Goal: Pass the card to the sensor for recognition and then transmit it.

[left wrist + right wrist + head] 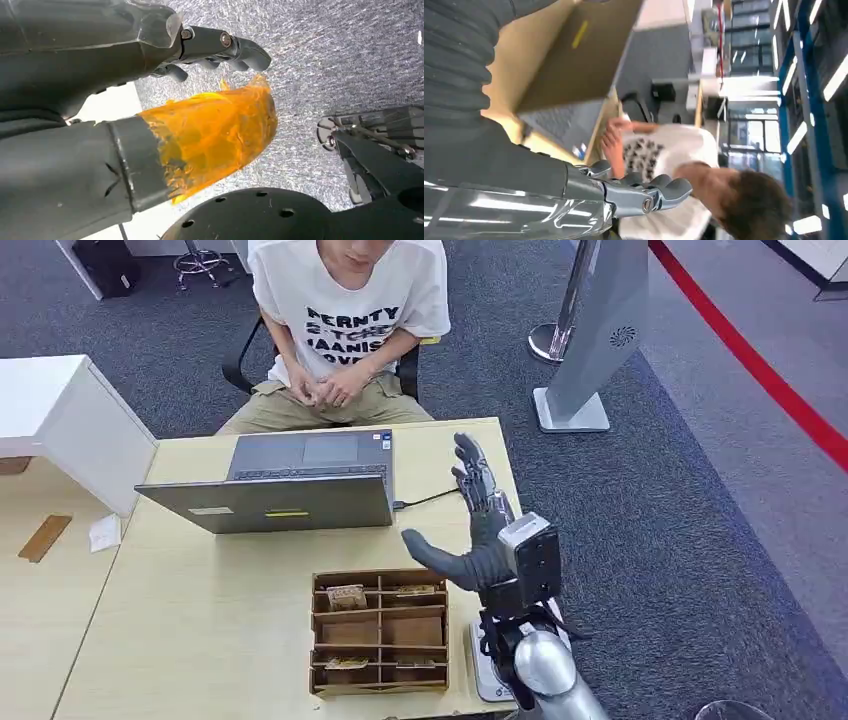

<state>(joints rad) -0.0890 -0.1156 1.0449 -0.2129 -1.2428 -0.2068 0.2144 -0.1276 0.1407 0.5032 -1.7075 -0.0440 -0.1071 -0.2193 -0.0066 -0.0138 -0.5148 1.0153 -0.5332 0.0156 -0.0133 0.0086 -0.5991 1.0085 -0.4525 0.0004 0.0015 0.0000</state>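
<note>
While your right robot hand [478, 530] hovers open and empty over the counter's [200, 620] right edge, cards remain in the wooden organizer [378, 632] near the front edge; pickup, scanning and handover remain.

Head view: high, angled forward and down over the table [200, 630], right hand [478, 530] raised mid-frame. Right wrist view: close behind that hand [574, 195], turned sideways, facing past the fingers toward the laptop [574, 60] and seated person [664, 160], both shared with head view. Left wrist view: close behind left hand [150, 100], facing down at carpet [340, 55].
</note>
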